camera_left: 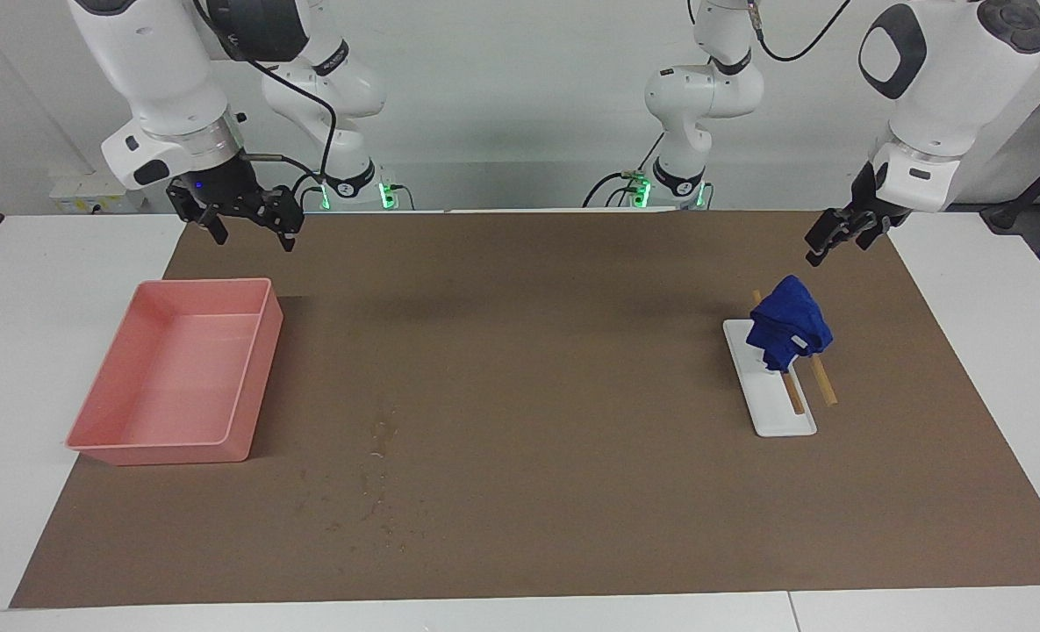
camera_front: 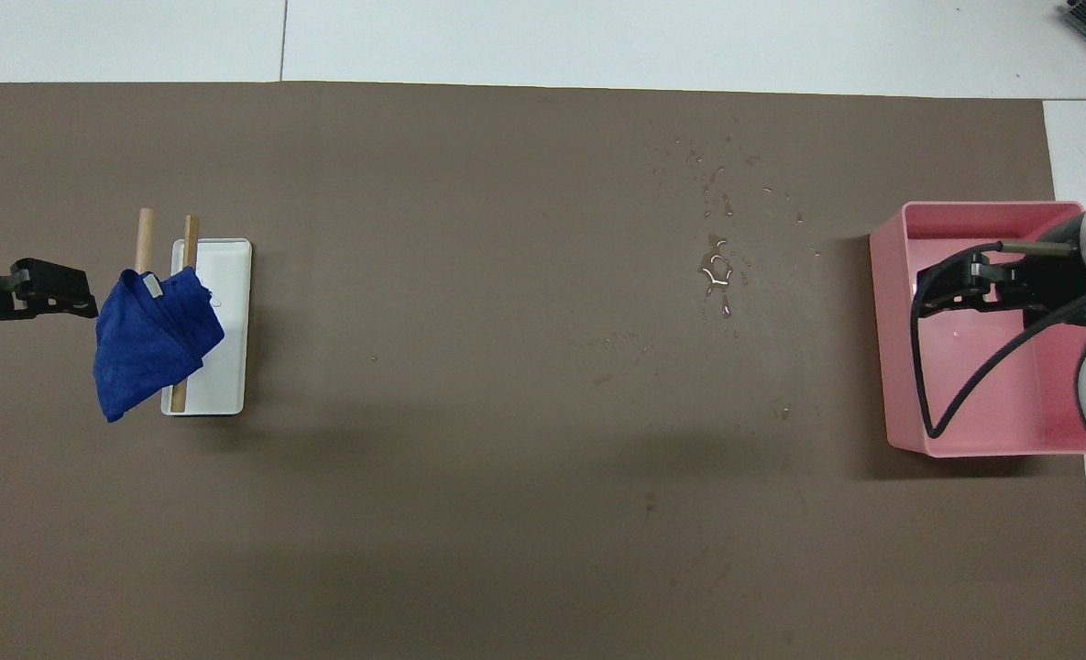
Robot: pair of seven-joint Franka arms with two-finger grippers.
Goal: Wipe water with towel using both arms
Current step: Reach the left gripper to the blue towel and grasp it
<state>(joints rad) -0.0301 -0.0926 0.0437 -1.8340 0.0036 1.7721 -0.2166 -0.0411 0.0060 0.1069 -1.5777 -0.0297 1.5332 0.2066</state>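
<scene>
The blue towel (camera_left: pixel 787 332) (camera_front: pixel 150 341) hangs bunched over two wooden rods (camera_left: pixel 807 386) (camera_front: pixel 145 236) that lean on a white tray (camera_left: pixel 774 412) (camera_front: pixel 227 357). My left gripper (camera_left: pixel 828 246) (camera_front: pixel 34 307) hovers open in the air just beside the towel, toward the left arm's end, touching nothing. The water (camera_left: pixel 379 449) (camera_front: pixel 717 268) lies as droplets and wet specks on the brown mat (camera_left: pixel 520 351) (camera_front: pixel 469 412), between the table's middle and the pink bin. My right gripper (camera_left: pixel 254 239) (camera_front: pixel 932 295) is open and empty, raised by the bin's corner.
A pink rectangular bin (camera_left: pixel 249 386) (camera_front: pixel 880 348) stands at the right arm's end of the mat, nothing in it. A black cable (camera_front: pixel 955 394) loops from the right wrist over the bin. White tabletop (camera_left: pixel 37 290) borders the mat.
</scene>
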